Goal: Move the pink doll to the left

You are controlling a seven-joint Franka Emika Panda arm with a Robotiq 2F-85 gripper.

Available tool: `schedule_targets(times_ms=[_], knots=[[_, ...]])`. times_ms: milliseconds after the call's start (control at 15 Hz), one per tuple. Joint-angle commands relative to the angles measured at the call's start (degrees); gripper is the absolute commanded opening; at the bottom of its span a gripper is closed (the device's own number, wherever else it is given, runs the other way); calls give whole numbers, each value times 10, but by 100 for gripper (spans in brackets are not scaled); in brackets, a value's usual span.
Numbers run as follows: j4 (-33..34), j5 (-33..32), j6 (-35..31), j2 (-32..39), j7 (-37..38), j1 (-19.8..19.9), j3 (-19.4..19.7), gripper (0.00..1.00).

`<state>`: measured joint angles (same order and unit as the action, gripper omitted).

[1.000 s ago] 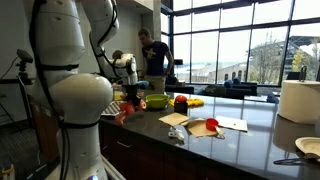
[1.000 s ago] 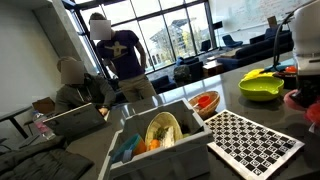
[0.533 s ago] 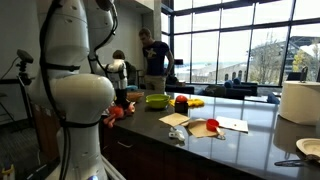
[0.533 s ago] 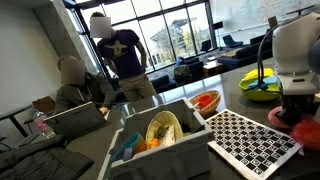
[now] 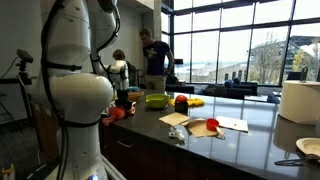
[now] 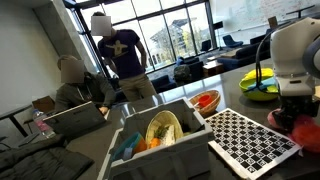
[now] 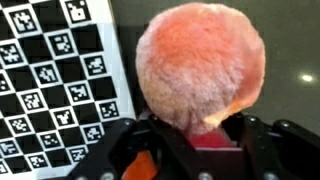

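The pink doll (image 7: 200,65), a fuzzy salmon-pink plush lump, fills the middle of the wrist view. My gripper (image 7: 196,132) is shut on its lower part, with a black finger on each side. In both exterior views the doll (image 6: 300,130) hangs under the gripper (image 6: 294,108), low over the dark counter beside the checkerboard (image 6: 250,142). It also shows as a small red-pink lump (image 5: 116,113) at the counter's near end, under the gripper (image 5: 125,98). I cannot tell whether it touches the counter.
A green bowl (image 5: 157,100) and a red round fruit (image 5: 181,101) stand further along the counter. Papers and a red cup-like thing (image 5: 210,126) lie beyond. A grey bin (image 6: 128,132) with dishes and a red bowl (image 6: 203,100) stand near the checkerboard. People are behind.
Over the last second the arm carried the doll away from the green bowl toward the checkerboard end of the counter. In the last half second it has barely moved.
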<state>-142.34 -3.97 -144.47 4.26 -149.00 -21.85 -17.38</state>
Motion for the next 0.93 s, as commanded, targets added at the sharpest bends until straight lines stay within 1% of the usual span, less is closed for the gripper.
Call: schedule_targets(times_ms=[0,67,200,467,600,733,867], knots=[[2,2,3,-7,0,22,-9,88],[3,13,7,-10,0,24,-11,96],[6,33,17,-18,1,28,-13,100],[9,93,45,-53,1,29,-18,100],[4,125,73,-88,2,29,-12,100],[-10,157,87,-130,2,28,-2,100],[-34,168,85,-181,45,32,15,100]])
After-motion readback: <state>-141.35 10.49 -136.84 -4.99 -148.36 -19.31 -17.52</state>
